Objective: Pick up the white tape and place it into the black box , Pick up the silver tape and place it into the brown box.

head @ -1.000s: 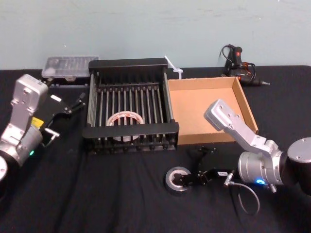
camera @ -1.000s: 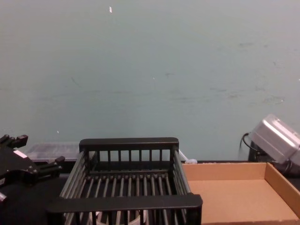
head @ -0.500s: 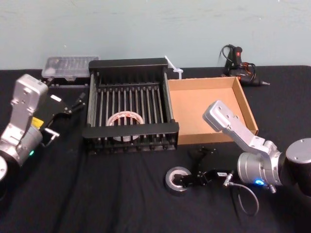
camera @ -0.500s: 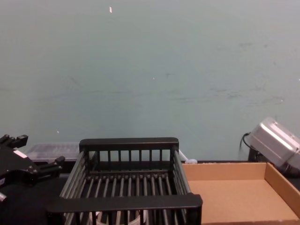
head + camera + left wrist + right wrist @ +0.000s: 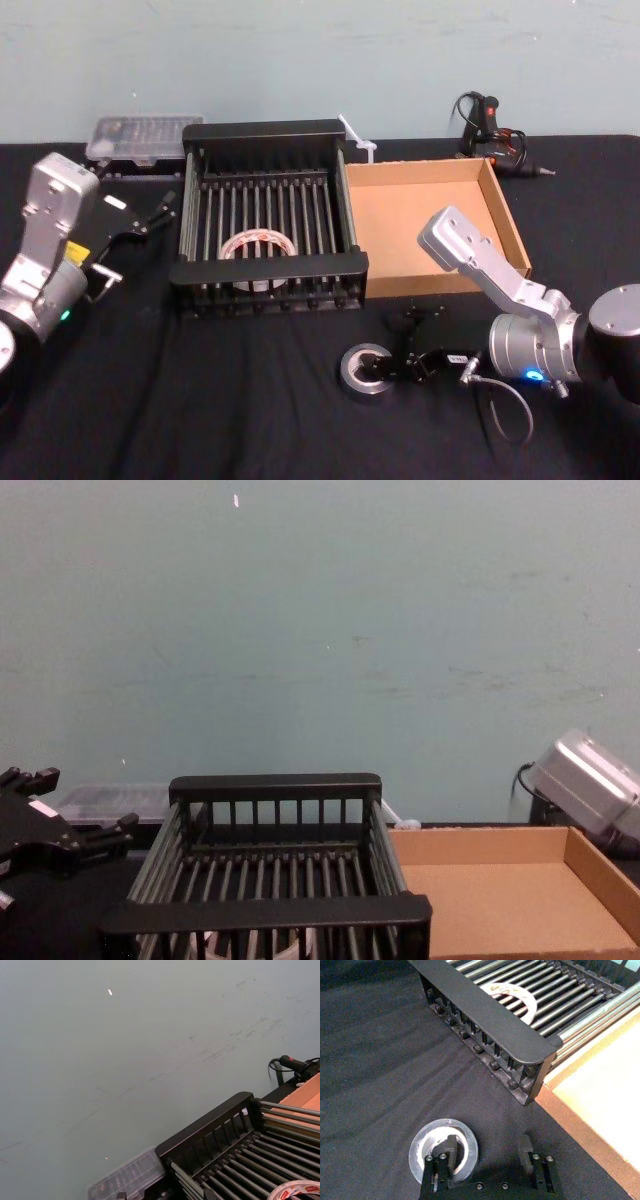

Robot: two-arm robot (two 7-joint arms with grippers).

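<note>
Fingers of the right gripper [image 5: 487,1157] are straddling the silver tape's [image 5: 367,368] wall, open, ready to pinch; white tape [image 5: 255,247] is lying in the black box [image 5: 268,269]. Left gripper [image 5: 140,218] is idling open.

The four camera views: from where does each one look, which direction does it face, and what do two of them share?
Head view: from above, facing down at the large black slatted crate, shallow brown cardboard tray and grey-silver tape roll; shows left gripper and right gripper.
Chest view: low, facing across the table at the crate's front rim; left gripper at its edge.
Left wrist view: faces the wall and crate corner.
Right wrist view: looks down at the right gripper over the silver roll.
Shared: white tape roll, also in the head view.
</note>
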